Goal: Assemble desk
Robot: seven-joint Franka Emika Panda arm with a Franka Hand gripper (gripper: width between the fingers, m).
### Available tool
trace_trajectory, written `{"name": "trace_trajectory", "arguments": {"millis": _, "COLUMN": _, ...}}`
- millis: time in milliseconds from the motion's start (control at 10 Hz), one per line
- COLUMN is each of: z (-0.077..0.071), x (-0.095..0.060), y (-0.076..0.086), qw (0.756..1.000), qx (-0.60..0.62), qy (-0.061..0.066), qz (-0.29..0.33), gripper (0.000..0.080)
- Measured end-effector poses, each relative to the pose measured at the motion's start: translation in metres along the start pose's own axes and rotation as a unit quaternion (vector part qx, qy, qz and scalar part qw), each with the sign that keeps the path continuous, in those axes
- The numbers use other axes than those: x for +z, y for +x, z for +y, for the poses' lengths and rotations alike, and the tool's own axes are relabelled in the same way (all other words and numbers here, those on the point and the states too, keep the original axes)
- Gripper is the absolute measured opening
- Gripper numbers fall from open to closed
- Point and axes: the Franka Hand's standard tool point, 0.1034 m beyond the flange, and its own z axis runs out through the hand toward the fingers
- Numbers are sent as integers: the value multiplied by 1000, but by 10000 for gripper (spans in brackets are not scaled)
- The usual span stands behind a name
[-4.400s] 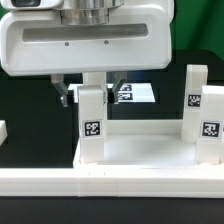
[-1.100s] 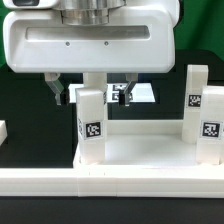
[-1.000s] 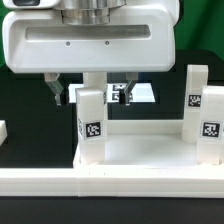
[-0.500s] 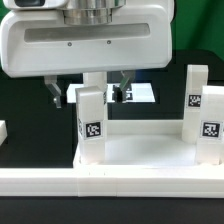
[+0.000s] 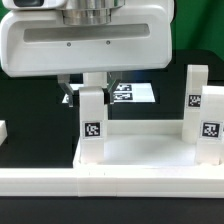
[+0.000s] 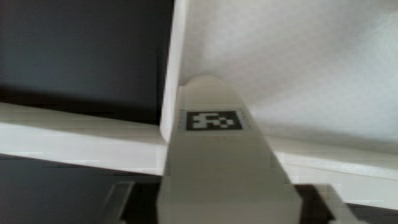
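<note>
The desk top (image 5: 140, 152), a white tray with a raised rim, lies at the front of the exterior view. A white square leg (image 5: 92, 118) with a tag stands upright on its left part. My gripper (image 5: 90, 95) comes down over the leg's top with a finger on each side and is shut on it. Two more tagged legs (image 5: 196, 100) (image 5: 210, 128) stand at the right end. In the wrist view the held leg (image 6: 217, 150) fills the middle, with the gripper (image 6: 224, 206) around it and the desk top (image 6: 302, 60) beyond.
The marker board (image 5: 137, 94) lies on the black table behind the gripper. A long white rail (image 5: 100, 186) runs along the front. A small white part (image 5: 3, 130) shows at the exterior view's left edge.
The fingers stood wide apart a second ago and have closed in onto the leg's sides. The leg has turned a little and the desk top has not moved.
</note>
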Motion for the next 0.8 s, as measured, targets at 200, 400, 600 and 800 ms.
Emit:
{"name": "trace_trajectory", "arguments": {"millis": 200, "z": 7, "x": 0, "y": -1, "qw": 991, "qx": 132, "qy": 16, "qz": 2, "gripper": 288}}
{"name": "trace_trajectory", "arguments": {"millis": 400, "z": 8, "x": 0, "y": -1, "qw": 970, "qx": 243, "qy": 22, "qz": 4, "gripper": 288}}
{"name": "trace_trajectory", "arguments": {"millis": 600, "z": 8, "x": 0, "y": -1, "qw": 944, "qx": 328, "qy": 23, "qz": 2, "gripper": 289}}
{"name": "trace_trajectory", "arguments": {"millis": 800, "z": 4, "x": 0, "y": 0, "qw": 903, "qx": 429, "qy": 23, "qz": -1, "gripper": 290}}
